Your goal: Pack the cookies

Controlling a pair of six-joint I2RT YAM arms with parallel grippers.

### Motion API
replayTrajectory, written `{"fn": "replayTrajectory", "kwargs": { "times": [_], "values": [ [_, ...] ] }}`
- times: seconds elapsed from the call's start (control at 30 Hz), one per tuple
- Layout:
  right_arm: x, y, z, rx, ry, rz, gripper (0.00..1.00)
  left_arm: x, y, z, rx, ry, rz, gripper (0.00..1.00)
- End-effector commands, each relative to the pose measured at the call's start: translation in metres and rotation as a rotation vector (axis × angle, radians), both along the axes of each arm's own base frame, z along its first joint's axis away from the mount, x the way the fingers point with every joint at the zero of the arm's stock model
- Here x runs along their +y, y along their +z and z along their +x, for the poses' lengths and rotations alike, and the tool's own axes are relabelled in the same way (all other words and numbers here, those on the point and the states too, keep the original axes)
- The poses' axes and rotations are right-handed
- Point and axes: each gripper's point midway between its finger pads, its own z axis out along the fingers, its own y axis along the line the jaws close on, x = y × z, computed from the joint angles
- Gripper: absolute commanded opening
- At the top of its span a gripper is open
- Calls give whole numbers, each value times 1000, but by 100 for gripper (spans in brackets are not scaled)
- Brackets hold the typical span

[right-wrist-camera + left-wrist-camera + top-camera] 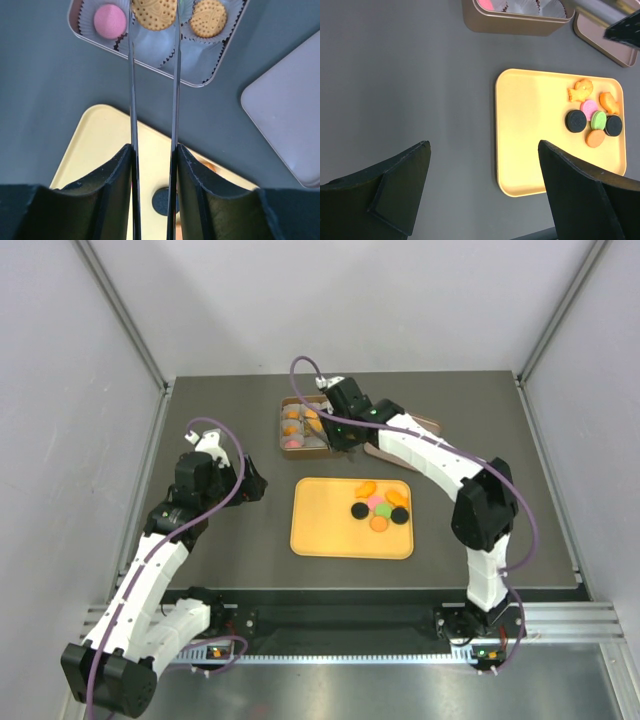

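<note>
Right wrist view: tin [100, 44] and tan cookie [154, 12] cut off at top edge, lid [285, 125] at right edge; black cookie [161, 200] partly hidden behind fingers [112, 185].

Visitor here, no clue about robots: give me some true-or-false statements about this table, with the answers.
1. Loose cookies lie on the yellow tray. True.
2. The left gripper holds a cookie. False: it is open and empty, over the bare table.
3. The right gripper grips a tan cookie above the tin. True.
4. The lid is on the tin. False: it lies beside the open tin.
5. A pink cookie sits in a paper cup in the tin. True.
</note>
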Motion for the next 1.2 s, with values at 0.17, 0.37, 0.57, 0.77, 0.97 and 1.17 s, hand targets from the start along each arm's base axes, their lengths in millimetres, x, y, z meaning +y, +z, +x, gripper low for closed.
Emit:
{"fn": "replayTrajectory", "kwargs": {
  "times": [0.17,0.37,0.57,0.77,0.97,1.17],
  "values": [
    [20,16,19,-45,35,77,35,2,8,6,-38,11,-4,93],
    [15,10,14,-30,36,68,36,1,7,6,-33,7,-5,93],
    [13,6,10,-19,37,68,36,1,8,6,-37,9,-5,93],
    [11,8,6,-20,36,72,36,2,7,7,-34,11,-4,93],
    [10,10,4,-22,37,75,38,2,7,6,-32,12,-3,93],
    [8,10,2,-20,36,75,38,2,7,6,-35,13,-1,93]
  ]
}}
